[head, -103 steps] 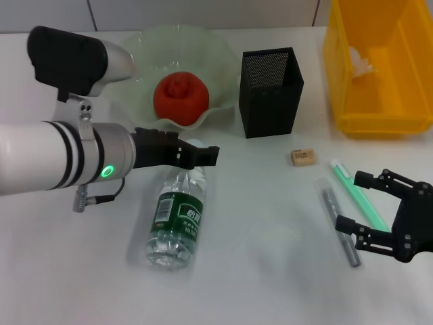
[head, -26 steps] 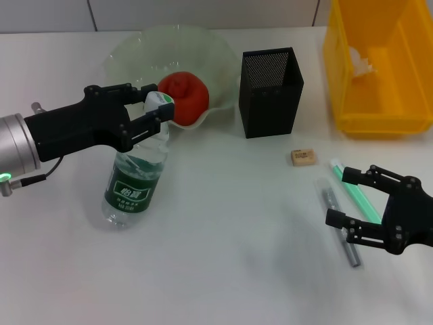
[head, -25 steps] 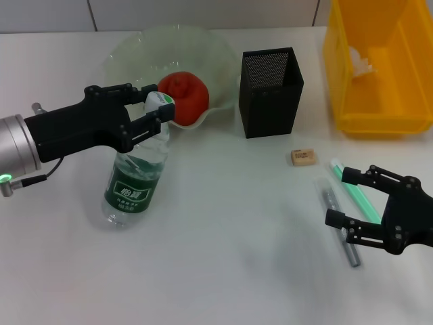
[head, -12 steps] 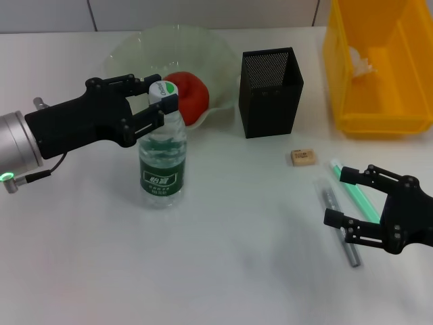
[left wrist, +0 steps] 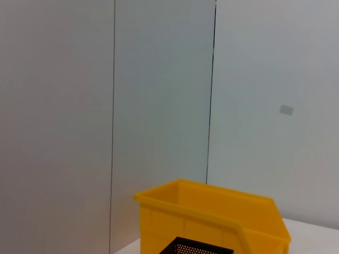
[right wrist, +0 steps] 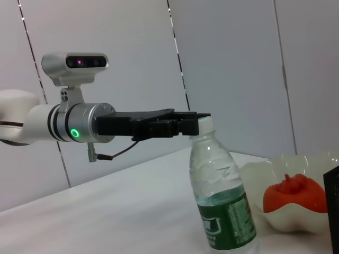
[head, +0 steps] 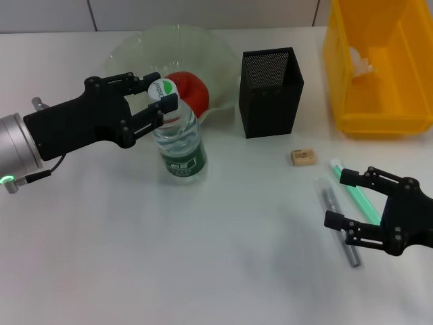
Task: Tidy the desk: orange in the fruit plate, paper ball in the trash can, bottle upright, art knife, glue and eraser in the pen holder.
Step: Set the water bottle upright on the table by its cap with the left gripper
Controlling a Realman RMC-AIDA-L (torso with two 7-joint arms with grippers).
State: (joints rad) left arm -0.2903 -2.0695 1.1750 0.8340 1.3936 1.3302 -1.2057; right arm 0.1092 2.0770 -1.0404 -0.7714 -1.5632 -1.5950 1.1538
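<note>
Three containers line the back of your desk: the fruit plate (head: 135,51) holds the orange (head: 189,88), the trash can (head: 379,115) holds the paper ball (head: 360,61), and the pen holder (head: 270,101) shows nothing inside. Your left gripper (head: 159,101) pinches the cap of the bottle (head: 179,145), which stands nearly upright just before the plate, cap tipped slightly left. Your right gripper (head: 352,200) hovers spread over a grey pen (head: 335,210) and green pen (head: 358,193), near the eraser (head: 302,157).
</note>
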